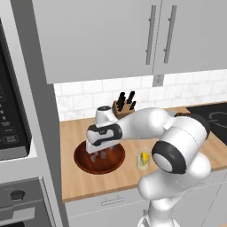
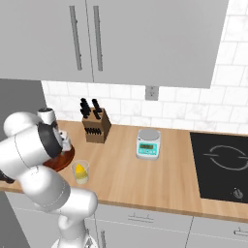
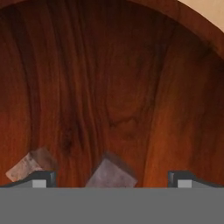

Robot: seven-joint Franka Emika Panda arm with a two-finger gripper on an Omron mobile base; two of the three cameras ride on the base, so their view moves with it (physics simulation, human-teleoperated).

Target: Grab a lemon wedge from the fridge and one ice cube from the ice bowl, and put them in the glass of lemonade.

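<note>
The ice bowl (image 1: 88, 165), wide and reddish-brown, sits on the wooden counter, and its inside (image 3: 113, 87) shows up close in the hand view. My gripper (image 1: 102, 153) hangs open just above the bowl's floor, pointing down. One greyish ice cube (image 3: 110, 173) lies between my fingertips (image 3: 41, 178), and a second ice cube (image 3: 29, 164) lies off to one side. To the right of the bowl stands the glass of lemonade (image 1: 143, 159) (image 2: 80, 173), with the yellow lemon wedge (image 2: 78, 169) in it. The fridge is out of view.
A knife block (image 1: 124, 105) (image 2: 96, 127) stands at the backsplash behind the bowl. A small kitchen scale (image 2: 148, 144) and a black cooktop (image 2: 220, 164) lie further right. A built-in oven column (image 1: 13, 133) borders the counter on the left, with wall cabinets (image 1: 102, 35) overhead.
</note>
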